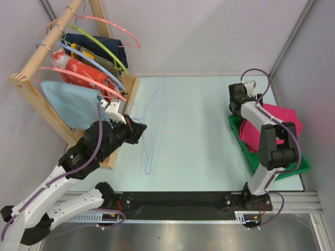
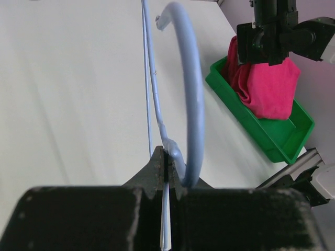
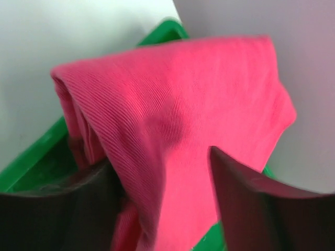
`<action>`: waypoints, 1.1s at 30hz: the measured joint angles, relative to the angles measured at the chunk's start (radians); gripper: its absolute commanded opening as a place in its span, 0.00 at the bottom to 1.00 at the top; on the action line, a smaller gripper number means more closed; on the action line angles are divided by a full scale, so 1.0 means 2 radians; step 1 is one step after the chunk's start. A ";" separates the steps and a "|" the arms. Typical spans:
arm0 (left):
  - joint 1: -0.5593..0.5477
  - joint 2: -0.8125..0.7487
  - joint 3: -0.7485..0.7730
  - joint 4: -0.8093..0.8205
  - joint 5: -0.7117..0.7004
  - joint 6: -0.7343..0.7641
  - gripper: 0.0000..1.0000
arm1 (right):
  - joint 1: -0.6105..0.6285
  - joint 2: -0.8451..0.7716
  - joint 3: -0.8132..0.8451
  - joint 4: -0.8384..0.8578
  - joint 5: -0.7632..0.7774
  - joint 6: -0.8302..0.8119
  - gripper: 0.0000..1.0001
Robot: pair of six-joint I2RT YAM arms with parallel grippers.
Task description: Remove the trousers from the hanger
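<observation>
Left pincer (image 2: 166,168) clenched on hanger (image 2: 194,104); right pincer (image 3: 159,159) spread above trousers (image 3: 199,89) in tray (image 3: 31,157).

1. The table (image 1: 209,130) has a pale mint-green top, with a black rail (image 1: 178,198) along its near edge.
2. The hanger (image 2: 198,104), of thin light-blue wire, lies left of centre, running from far to near.
3. A green tray (image 2: 256,133) sits at the right edge, set at an angle.
4. A wooden rack (image 1: 131,97) stands at the left edge.

Close up, trousers (image 3: 183,115) blurred, lower part cut off; green tray (image 3: 162,32) at desk's (image 1: 209,157) right edge mostly buried under them. The hanger (image 2: 195,104) wire vanishes between my left fingers (image 2: 152,177).
</observation>
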 measured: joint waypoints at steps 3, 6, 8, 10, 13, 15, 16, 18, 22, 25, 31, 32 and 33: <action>0.000 0.002 0.007 -0.002 0.001 0.000 0.00 | 0.000 -0.002 0.024 -0.064 -0.006 0.031 0.90; 0.000 0.009 0.019 -0.003 0.002 0.000 0.00 | 0.008 -0.017 0.056 -0.128 -0.007 0.058 0.96; 0.000 0.017 0.030 -0.003 0.005 0.000 0.00 | 0.025 -0.043 0.076 -0.165 -0.001 0.073 0.96; 0.000 0.026 0.039 -0.003 0.008 0.000 0.00 | 0.054 -0.078 0.097 -0.197 0.005 0.082 0.96; 0.000 0.034 0.047 -0.004 0.009 -0.001 0.00 | 0.121 -0.138 0.120 -0.218 -0.011 0.088 0.96; 0.000 0.039 0.052 -0.006 0.009 -0.002 0.00 | 0.171 -0.176 0.126 -0.219 -0.043 0.087 0.96; 0.000 0.041 0.055 -0.006 0.009 -0.002 0.01 | 0.198 -0.196 0.127 -0.218 -0.066 0.087 0.96; 0.000 0.046 0.062 -0.006 0.009 -0.006 0.00 | 0.258 -0.229 0.125 -0.211 -0.112 0.086 0.96; 0.000 0.053 0.071 -0.006 0.009 -0.017 0.00 | 0.374 -0.273 0.093 -0.159 -0.200 0.088 0.93; 0.000 0.057 0.077 -0.009 0.009 -0.028 0.00 | 0.449 -0.292 0.050 -0.099 -0.255 0.102 0.88; 0.000 0.061 0.078 -0.015 0.007 -0.054 0.00 | 0.546 -0.296 -0.024 0.015 -0.321 0.138 0.78; 0.000 0.061 0.078 -0.015 0.007 -0.060 0.00 | 0.557 -0.295 -0.031 0.030 -0.326 0.144 0.77; 0.000 0.061 0.078 -0.015 0.007 -0.065 0.00 | 0.565 -0.294 -0.035 0.042 -0.329 0.149 0.74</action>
